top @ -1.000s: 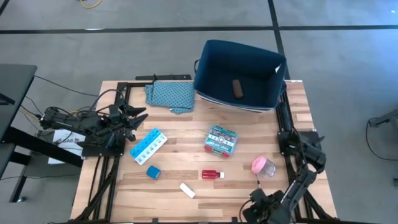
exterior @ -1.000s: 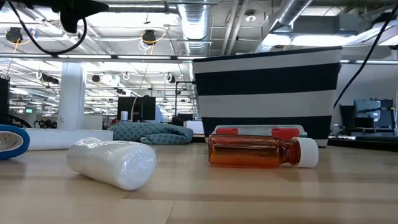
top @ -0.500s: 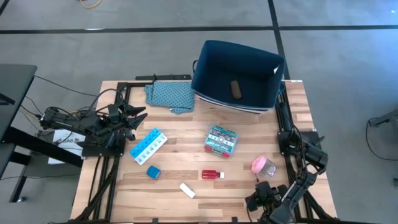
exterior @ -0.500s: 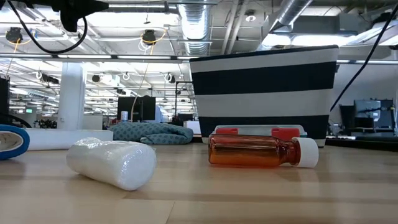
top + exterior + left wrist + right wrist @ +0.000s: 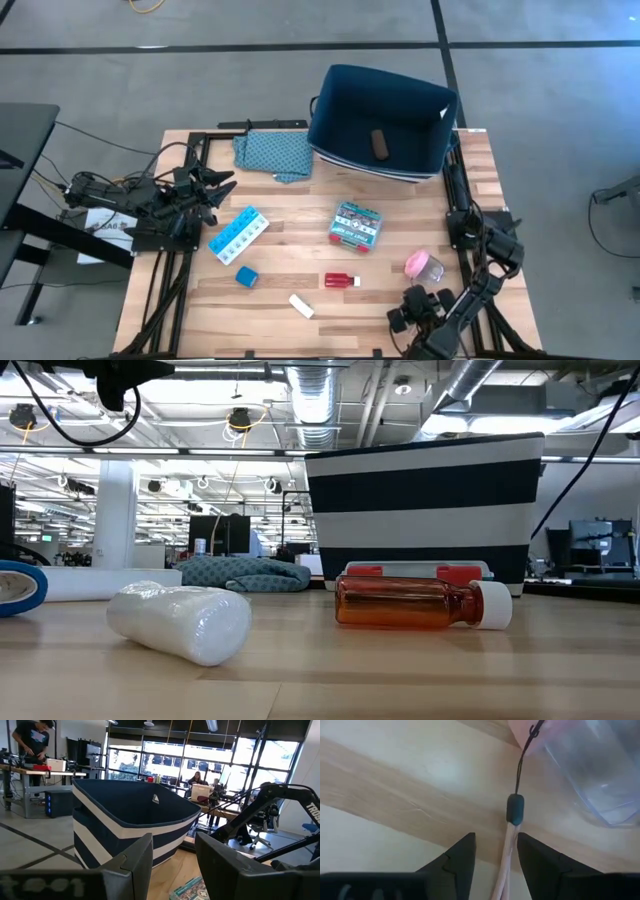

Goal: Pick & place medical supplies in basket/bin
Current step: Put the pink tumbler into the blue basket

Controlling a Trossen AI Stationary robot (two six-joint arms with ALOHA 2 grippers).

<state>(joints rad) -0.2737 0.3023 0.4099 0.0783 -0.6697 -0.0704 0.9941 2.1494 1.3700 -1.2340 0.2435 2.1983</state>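
In the high view the pink roll (image 5: 423,267), with a clear casing, lies near the table's right edge, and its thin cord (image 5: 415,290) trails toward the near edge. My right gripper (image 5: 412,305) is open over the near end of that cord. In its wrist view the cord's dark bead (image 5: 515,810) lies on the wood ahead of the gap between the fingers (image 5: 496,851). My left gripper (image 5: 215,185) waits open at the left edge. The brown oblong (image 5: 380,143) lies inside the navy bin (image 5: 345,95). The pill organizer (image 5: 238,234), teal-red box (image 5: 355,225), red bottle (image 5: 341,281), blue cube (image 5: 246,276) and white tube (image 5: 301,305) lie on the table.
The teal patterned cloth (image 5: 273,153) lies folded at the far edge, left of the bin. In the low view the white tube (image 5: 180,620) and red bottle (image 5: 420,603) lie in front of the striped bin (image 5: 425,510). Dark frame rails run along both table sides.
My right gripper has moved toward the far edge and a little toward the table's left, closing on the pink roll's cord. The bin has shifted slightly toward the table's left. The other things have stayed put.
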